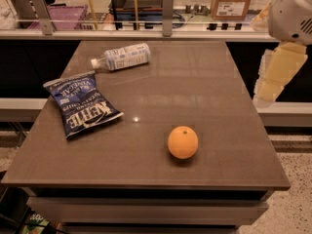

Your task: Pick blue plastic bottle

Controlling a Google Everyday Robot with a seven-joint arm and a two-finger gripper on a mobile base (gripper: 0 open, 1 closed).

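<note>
One bottle upper-left, end effector right edge

Single cam looked down & fwd over the table from its near edge, fairly close, w/ gripper hanging at frame's right.

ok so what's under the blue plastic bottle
Only the brown table: the blue plastic bottle lies on its side directly on it. The contact strip beneath is covered. The gripper hangs beyond the table's right edge, far from the bottle.
</note>
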